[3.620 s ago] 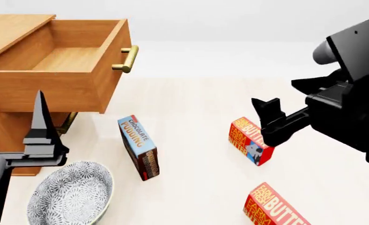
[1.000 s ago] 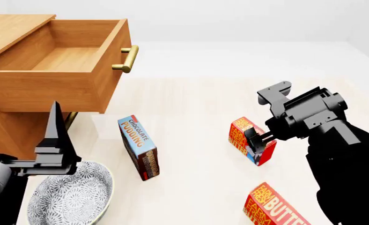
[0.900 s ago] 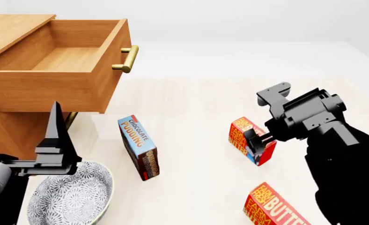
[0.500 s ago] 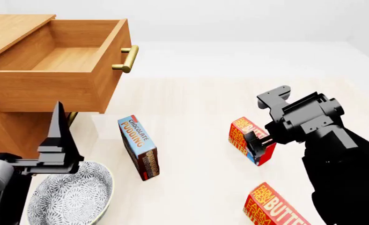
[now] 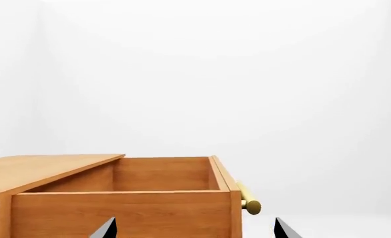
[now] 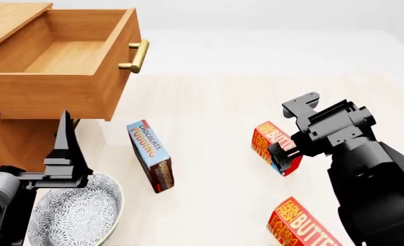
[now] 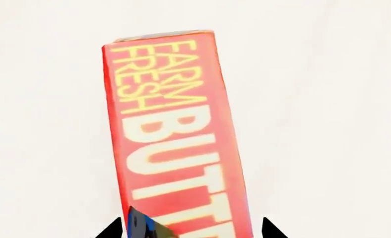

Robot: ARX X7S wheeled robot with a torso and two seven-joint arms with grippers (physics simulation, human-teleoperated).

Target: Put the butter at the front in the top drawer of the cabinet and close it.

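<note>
step: grasp stage, you have the right end effector [image 6: 284, 154] down on the butter [image 6: 269, 146], lift not yet done
right end effector state: jaws straddle the butter's long sides, tips just beside the red face in the right wrist view; can't tell if they actually pinch it
left end effector state: left end effector [image 6: 27, 144] spread wide, holding nothing, fingers pointing up beside the cabinet [image 6: 11, 15]
butter location: on the worktop [image 6: 209, 113], right of centre, tilted, well apart from the top drawer [image 6: 52, 95]
drawer: pulled out fully, inside looks bare, brass handle [image 6: 137, 55] faces the open worktop
next move, my read: make sure the pinch is firm, lift straight up, carry left and up over the drawer wall, drop the box inside, then push the front shut
watch: the drawer rim sits higher than the box, so you need clearance before you cross; the pudding box [image 6: 150, 161] stands between butter and cabinet, go over it
other items: second butter box [image 6: 298, 225] lies nearer you, untouched; patterned bowl [image 6: 79, 215] sits by the left arm
surface: pale cream worktop, smooth, faint wood grain
room: plain white walls, nothing else visible behind the cabinet in the left wrist view
</note>
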